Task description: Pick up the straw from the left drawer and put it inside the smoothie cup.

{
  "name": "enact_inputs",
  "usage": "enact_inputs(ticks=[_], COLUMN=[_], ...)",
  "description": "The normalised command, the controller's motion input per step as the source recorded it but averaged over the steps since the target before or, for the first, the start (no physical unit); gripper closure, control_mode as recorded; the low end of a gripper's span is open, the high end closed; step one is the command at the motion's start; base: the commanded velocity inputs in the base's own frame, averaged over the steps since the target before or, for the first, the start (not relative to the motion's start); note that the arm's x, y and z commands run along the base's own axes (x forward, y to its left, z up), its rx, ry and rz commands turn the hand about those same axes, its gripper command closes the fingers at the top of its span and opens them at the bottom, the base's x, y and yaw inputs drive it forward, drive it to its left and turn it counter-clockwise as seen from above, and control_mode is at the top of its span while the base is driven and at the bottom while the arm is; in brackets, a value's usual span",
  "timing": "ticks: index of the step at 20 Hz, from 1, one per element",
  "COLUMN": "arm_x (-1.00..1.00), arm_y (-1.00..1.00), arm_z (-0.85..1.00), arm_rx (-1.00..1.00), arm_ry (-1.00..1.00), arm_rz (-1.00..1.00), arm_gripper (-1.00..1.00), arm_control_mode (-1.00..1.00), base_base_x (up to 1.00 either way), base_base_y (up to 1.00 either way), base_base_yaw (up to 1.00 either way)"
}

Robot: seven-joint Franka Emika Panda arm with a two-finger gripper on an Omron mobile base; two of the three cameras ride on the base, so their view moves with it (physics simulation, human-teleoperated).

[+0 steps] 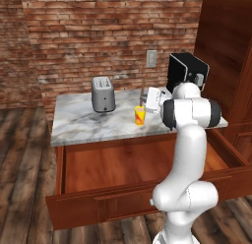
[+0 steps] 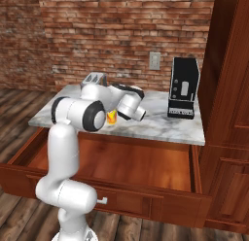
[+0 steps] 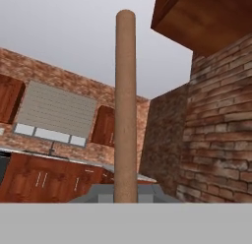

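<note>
The yellow smoothie cup (image 1: 140, 115) stands on the marble counter (image 1: 83, 122), right of the toaster; in the right base view the cup (image 2: 112, 118) peeks out from behind my arm. My gripper (image 1: 143, 101) hovers just above the cup, shut on the straw (image 1: 143, 90), which stands upright over the cup's mouth. Whether its lower end is inside the cup I cannot tell. In the hand view the straw (image 3: 125, 105) rises as a tan stick from between my fingertips. The left drawer (image 1: 123, 164) is pulled wide open below the counter, and its floor (image 2: 136, 162) lies bare.
A grey metal toaster (image 1: 103, 94) sits on the counter's left half. A black coffee machine (image 1: 186, 71) stands at the back right by a wall socket (image 1: 151, 58). A tall wooden cabinet (image 2: 228, 89) closes off the right side. The open drawer juts out towards my base.
</note>
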Motion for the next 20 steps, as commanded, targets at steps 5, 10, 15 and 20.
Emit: enact_inputs(ticks=[5, 10, 15, 20], arm_x=[0.24, 0.15, 0.1, 0.12], arm_y=[0.0, -0.16, -0.23, -0.07], arm_z=[-0.13, -0.16, -0.17, -0.12], arm_rx=[0.0, 0.0, 0.0, 0.0], arm_ry=[-0.04, -0.05, -0.05, -0.05], arm_rz=[0.0, 0.0, 0.0, 0.0], arm_gripper=[1.0, 1.0, 1.0, 1.0], arm_control_mode=[-1.0, -1.0, -1.0, -1.0], base_base_x=[0.0, 0.0, 0.0, 0.0], base_base_y=[0.0, 0.0, 0.0, 0.0], base_base_yaw=[0.0, 0.0, 0.0, 0.0])
